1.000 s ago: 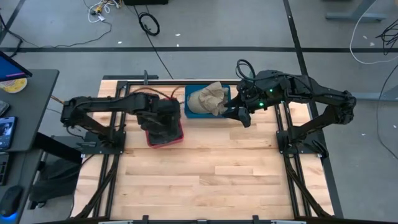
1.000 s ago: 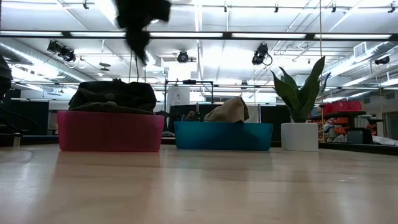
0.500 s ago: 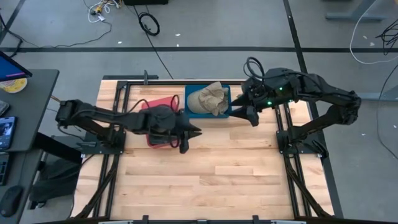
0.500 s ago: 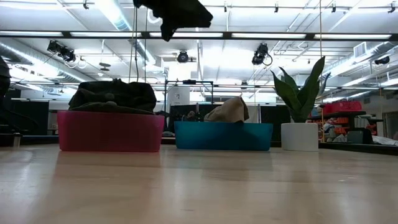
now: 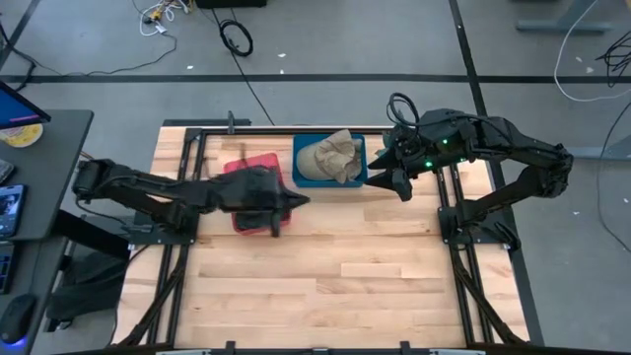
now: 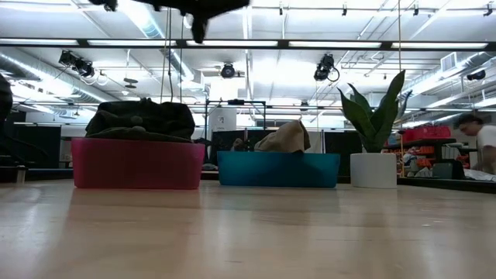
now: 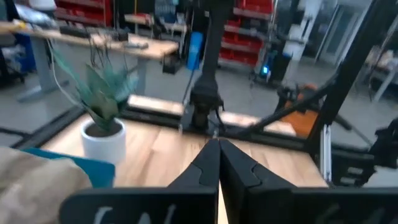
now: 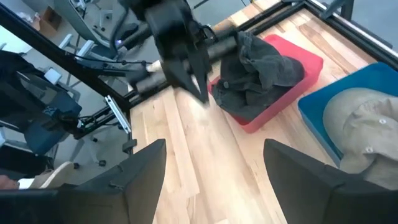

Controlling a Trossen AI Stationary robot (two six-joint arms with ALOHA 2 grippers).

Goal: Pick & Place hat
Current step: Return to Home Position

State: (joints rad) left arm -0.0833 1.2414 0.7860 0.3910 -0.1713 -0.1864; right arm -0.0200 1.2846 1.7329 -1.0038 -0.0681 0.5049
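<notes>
- Worktop (image 5: 325, 286): no cap lies loose on it.
- Left claw (image 7: 218, 149): clenched, empty, raised just right of the red bin (image 6: 137, 163).
- Right claw (image 5: 386, 183): released, empty, just right of the blue bin (image 6: 277, 169).
- Red bin: far left; holds the black caps (image 6: 139, 120), heaped above its rim.
- Blue bin: holds a tan cap (image 5: 330, 156).
- Judgement: placing appears done; only arm retraction is left.
</notes>
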